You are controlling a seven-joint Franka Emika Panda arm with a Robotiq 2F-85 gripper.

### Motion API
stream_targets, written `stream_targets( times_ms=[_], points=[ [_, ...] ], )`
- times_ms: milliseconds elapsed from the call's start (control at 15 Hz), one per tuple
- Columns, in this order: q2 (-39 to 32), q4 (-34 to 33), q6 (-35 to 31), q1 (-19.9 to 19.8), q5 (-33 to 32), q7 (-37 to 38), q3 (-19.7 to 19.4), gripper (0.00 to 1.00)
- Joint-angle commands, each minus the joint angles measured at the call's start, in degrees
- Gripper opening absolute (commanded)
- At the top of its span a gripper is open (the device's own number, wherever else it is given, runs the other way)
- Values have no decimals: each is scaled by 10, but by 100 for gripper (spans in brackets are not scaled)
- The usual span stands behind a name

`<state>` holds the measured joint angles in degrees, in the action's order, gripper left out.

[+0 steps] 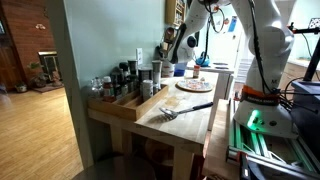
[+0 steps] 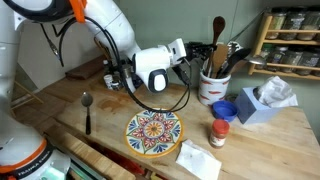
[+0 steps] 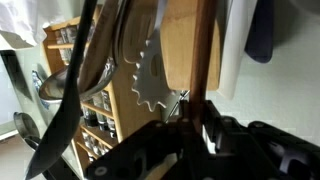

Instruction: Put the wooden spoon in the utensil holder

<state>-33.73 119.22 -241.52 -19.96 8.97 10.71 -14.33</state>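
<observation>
The wooden spoon (image 2: 218, 28) stands bowl up in the white utensil holder (image 2: 211, 88) among dark utensils. My gripper (image 2: 198, 62) reaches in from the left above the holder's rim. In the wrist view the spoon's brown handle (image 3: 206, 60) runs down between my fingers (image 3: 196, 112), which look closed on it. A wide wooden spatula (image 3: 183, 40) and a slotted metal utensil (image 3: 150, 75) stand close behind it. In an exterior view the gripper (image 1: 187, 42) is at the far end of the table.
A patterned plate (image 2: 155, 132) lies in front of the holder, with a dark spoon (image 2: 87, 108), a blue bowl (image 2: 225, 110), a red-capped jar (image 2: 220, 132), a tissue box (image 2: 262, 100) and a napkin (image 2: 200, 160). A spice shelf (image 2: 290, 40) stands behind. The dark spoon lies on the table.
</observation>
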Motion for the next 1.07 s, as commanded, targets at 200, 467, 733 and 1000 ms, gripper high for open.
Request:
stream_targets(
  times_ms=[200,467,733,1000],
  points=[
    [-29,28,-13,-12,-6,1,21,5],
    [-31,33,-9,-14,-9,2,23,5],
    [-18,36,-9,-17,-14,4,22,45],
    [14,45,-9,-26,-29,6,17,73]
  ],
)
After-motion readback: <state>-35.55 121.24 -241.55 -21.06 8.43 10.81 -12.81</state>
